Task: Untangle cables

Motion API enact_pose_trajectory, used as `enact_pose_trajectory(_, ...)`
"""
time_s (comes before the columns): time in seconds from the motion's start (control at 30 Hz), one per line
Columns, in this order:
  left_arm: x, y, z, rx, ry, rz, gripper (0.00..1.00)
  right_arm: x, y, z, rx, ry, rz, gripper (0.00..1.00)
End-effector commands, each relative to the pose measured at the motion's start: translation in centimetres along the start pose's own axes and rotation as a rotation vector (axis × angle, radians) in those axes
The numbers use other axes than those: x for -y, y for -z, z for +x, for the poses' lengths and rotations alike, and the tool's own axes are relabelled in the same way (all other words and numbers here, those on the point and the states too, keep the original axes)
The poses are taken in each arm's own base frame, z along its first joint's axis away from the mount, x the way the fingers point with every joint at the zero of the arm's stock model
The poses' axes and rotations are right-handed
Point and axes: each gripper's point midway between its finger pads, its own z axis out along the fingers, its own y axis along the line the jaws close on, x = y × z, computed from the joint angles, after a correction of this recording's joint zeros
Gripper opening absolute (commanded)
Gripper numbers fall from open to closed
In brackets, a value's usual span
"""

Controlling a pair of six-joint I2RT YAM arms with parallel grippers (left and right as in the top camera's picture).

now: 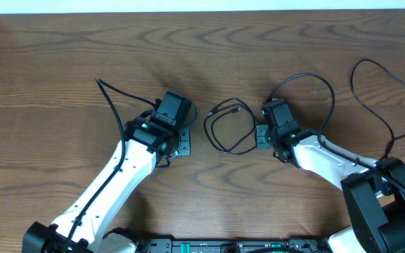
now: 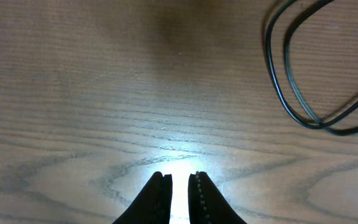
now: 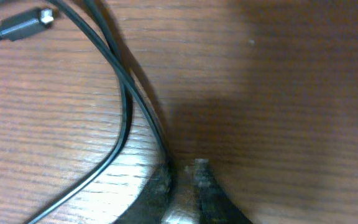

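Near table centre a black cable (image 3: 128,84) lies looped on itself, not yet untangled; another black cable (image 1: 352,79) lies well apart at three o'clock. The left gripper (image 2: 179,180) is almost closed and empty. The right gripper (image 3: 182,168) is almost closed beside the loop, but whether it grips it is unclear.

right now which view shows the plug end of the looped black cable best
The right wrist view: the plug lies close and large at top left, metal tip clear. Overhead shows it only as a tiny end on the cable loop. The left wrist view shows loop strands, no plug.
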Motion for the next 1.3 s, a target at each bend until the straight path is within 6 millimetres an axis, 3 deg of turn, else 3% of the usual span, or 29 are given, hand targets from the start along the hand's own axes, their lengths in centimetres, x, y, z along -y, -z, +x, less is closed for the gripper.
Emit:
enact_pose_trajectory(0.0, -0.4, 0.2, 0.0, 0.006, -0.010, -0.019, 0.15, 1.9, -0.2, 1.6, -0.029, -0.039, 0.093, 0.01)
enact_pose_trajectory(0.1, -0.4, 0.2, 0.1, 0.002, -0.010, -0.022, 0.16, 5.5, 0.5, 2.1, -0.018, -0.077, 0.293, 0.03)
enact_pose_trajectory(0.17, -0.4, 0.2, 0.1, 0.002, -0.010, -0.021, 0.15, 6.3, 0.8, 2.6, -0.033, -0.079, 0.339, 0.03)
enact_pose_trajectory(0.3, -0.4, 0.2, 0.1, 0.002, -0.010, -0.021, 0.15, 5.5, 0.6, 3.2, -0.067, -0.083, 0.289, 0.14)
enact_pose_trajectory(0.5, -0.4, 0.2, 0.1, 0.002, -0.010, -0.021, 0.16, 4.5, 0.4, 3.7, -0.097, -0.107, 0.230, 0.01)
enact_pose_trajectory(0.6, -0.4, 0.2, 0.1, 0.002, -0.010, -0.021, 0.15, 3.8, 0.3, 3.7, -0.105, -0.111, 0.197, 0.01)
enact_pose_trajectory(0.67, -0.4, 0.2, 0.1, 0.002, -0.010, -0.021, 0.16, 3.2, 1.3, 2.2, -0.088, -0.065, 0.169, 0.01)
enact_pose_trajectory(0.73, -0.4, 0.2, 0.1, 0.003, -0.010, -0.021, 0.15, 2.0, 3.9, -0.8, -0.059, 0.018, 0.119, 0.01)
enact_pose_trajectory(0.83, -0.4, 0.2, 0.1, 0.003, -0.010, -0.021, 0.16, 0.7, 11.1, -8.1, 0.093, 0.078, 0.079, 0.01)
enact_pose_trajectory(0.93, -0.4, 0.2, 0.1, 0.003, -0.010, -0.021, 0.16, 0.4, 19.1, -13.7, 0.282, 0.056, 0.043, 0.01)
enact_pose_trajectory(1.03, -0.4, 0.2, 0.1, 0.003, -0.010, -0.021, 0.15, 0.2, 22.4, -14.6, 0.365, 0.046, 0.014, 0.01)
enact_pose_trajectory(1.17, -0.4, 0.2, 0.1, 0.003, -0.010, -0.021, 0.16, 0.2, 22.2, -14.2, 0.346, 0.049, 0.011, 0.01)
enact_pose_trajectory(1.23, -0.4, 0.2, 0.1, 0.003, -0.010, -0.021, 0.15, 0.7, 19.6, -12.3, 0.228, 0.058, 0.046, 0.34)
enact_pose_trajectory(1.27, -0.4, 0.2, 0.1, 0.003, -0.010, -0.021, 0.16, 1.0, 18.4, -11.5, 0.180, 0.050, 0.059, 0.40)
